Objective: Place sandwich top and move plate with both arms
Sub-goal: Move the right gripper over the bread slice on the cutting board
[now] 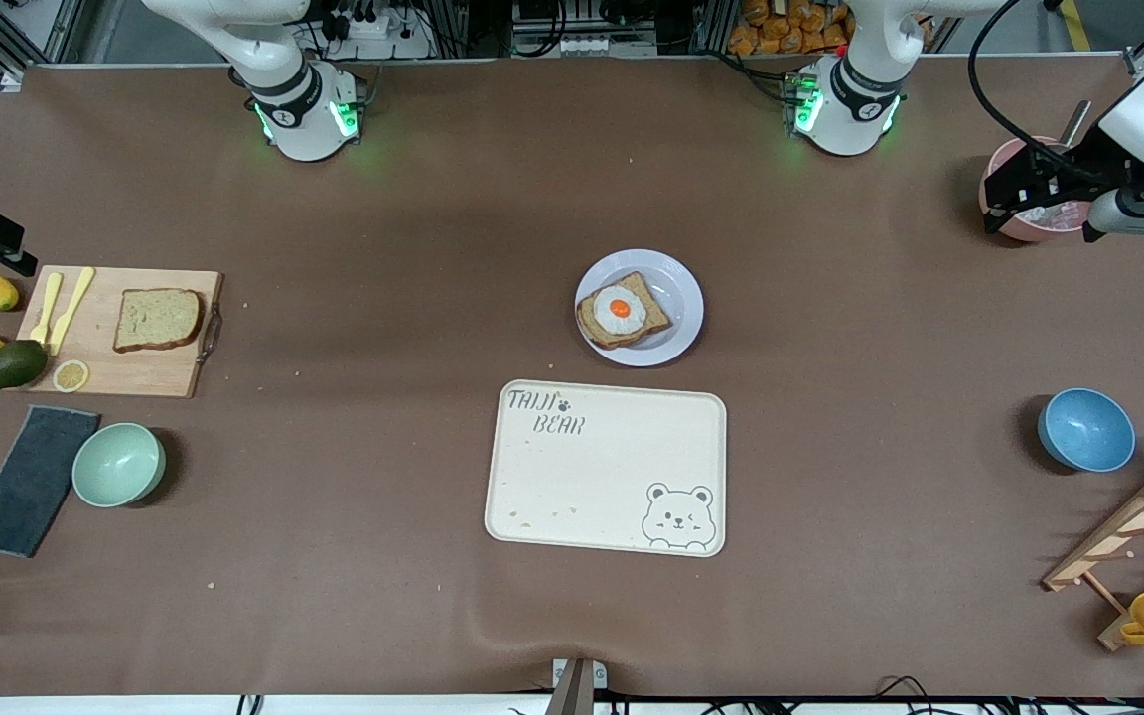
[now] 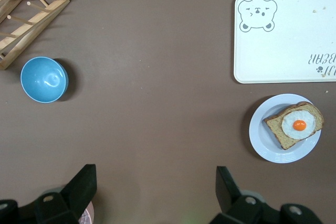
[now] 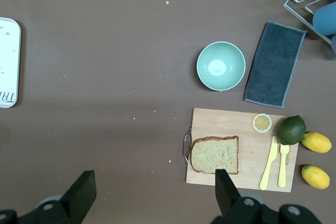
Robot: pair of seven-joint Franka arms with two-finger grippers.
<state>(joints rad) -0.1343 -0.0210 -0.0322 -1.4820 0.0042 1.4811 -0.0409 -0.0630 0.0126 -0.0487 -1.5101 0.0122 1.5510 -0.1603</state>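
The plain squarish slice of light brown bread (image 1: pixel 158 319), the sandwich top, lies flat on a wooden cutting board (image 1: pixel 150 372) near the table edge at the right arm's end, beside a yellow plastic knife and fork (image 1: pixel 63 308). It is not yet lifted. The small round pale lavender plate (image 1: pixel 676 288) stands near the middle of the table, and it carries a second bread slice with a fried egg (image 1: pixel 622 310) on it, so this plate waits for the top. The cream rectangular tray with a bear drawing (image 1: pixel 608 467) lies just beside the plate, nearer to the front camera; it is probably where the plate must go.

The right gripper (image 3: pixel 152 195) hangs high over the table beside the cutting board, its fingers wide apart, probably ready to come down on the bread. The left gripper (image 2: pixel 155 192) waits over the table near a pink bowl (image 1: pixel 1004 174) at the left arm's end, fingers also spread and holding nothing. A blue bowl (image 1: pixel 1085 429) sits near that same edge.
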